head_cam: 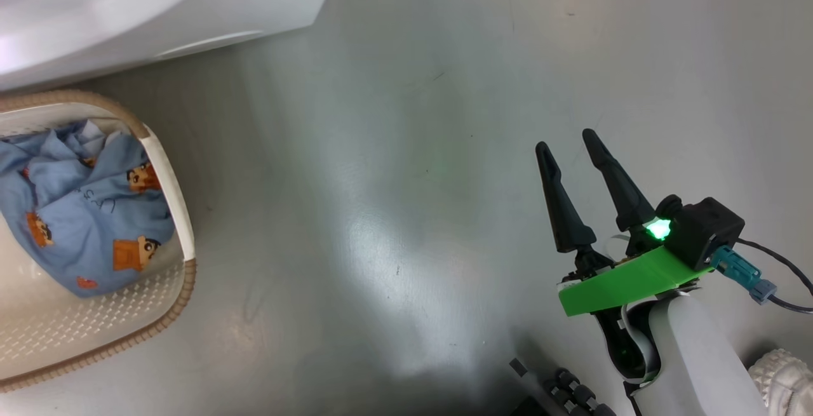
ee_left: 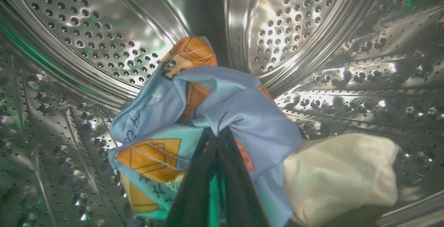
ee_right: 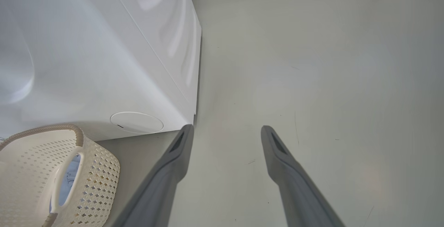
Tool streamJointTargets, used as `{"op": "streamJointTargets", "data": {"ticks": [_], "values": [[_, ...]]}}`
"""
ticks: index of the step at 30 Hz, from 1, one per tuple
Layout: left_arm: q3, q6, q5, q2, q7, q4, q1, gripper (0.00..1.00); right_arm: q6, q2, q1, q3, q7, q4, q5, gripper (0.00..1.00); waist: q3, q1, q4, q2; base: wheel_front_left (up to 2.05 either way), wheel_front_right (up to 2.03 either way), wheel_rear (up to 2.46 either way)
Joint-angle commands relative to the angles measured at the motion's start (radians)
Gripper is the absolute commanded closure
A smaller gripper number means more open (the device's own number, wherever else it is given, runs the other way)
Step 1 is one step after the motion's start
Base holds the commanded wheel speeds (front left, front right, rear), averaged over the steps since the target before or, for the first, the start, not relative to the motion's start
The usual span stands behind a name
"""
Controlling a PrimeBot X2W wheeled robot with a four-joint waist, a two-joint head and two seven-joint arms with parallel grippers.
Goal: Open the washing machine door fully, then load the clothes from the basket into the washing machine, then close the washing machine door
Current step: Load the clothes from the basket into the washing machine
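My left gripper [ee_left: 216, 132] is clamped tight on a blue printed garment [ee_left: 242, 109] inside the steel drum [ee_left: 104, 29], with a cream piece [ee_left: 340, 175] lying just beside it. My right gripper [head_cam: 566, 144] hangs over the floor [head_cam: 413, 117], jaws apart and empty. More blue clothes [head_cam: 82, 213] sit in the basket [head_cam: 173, 178], near the washing machine [head_cam: 159, 3].

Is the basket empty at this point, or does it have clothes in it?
Not empty: in the head view, light-blue printed clothes lie bunched inside the basket.
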Motion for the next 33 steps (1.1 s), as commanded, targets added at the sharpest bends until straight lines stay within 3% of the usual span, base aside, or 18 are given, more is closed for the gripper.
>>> {"op": "streamJointTargets", "data": {"ticks": [1,2,13,33], "values": [[0.007,0.002,-0.01,0.058,0.005,-0.016,-0.012,0.07,0.002,0.001,0.023,0.02,-0.009,-0.014,0.019,0.0,-0.003,0.0,0.003,0.0,0.0,0.0,0.0],[0.008,0.004,-0.012,0.057,0.006,-0.01,-0.012,0.0,0.002,0.001,0.024,0.019,-0.009,-0.013,0.018,0.0,-0.005,0.0,0.005,0.0,0.0,0.0,0.0],[-0.013,0.02,-0.02,0.023,-0.024,0.016,0.057,0.0,0.002,0.001,0.04,0.003,-0.009,-0.004,-0.004,0.0,-0.076,0.0,0.043,0.0,0.0,0.0,0.0],[0.002,0.067,-0.079,-0.074,-0.098,-0.095,0.435,0.0,0.002,0.001,0.136,-0.033,-0.009,0.035,-0.064,0.0,-0.335,0.0,0.106,0.0,0.0,0.0,0.0]]}}
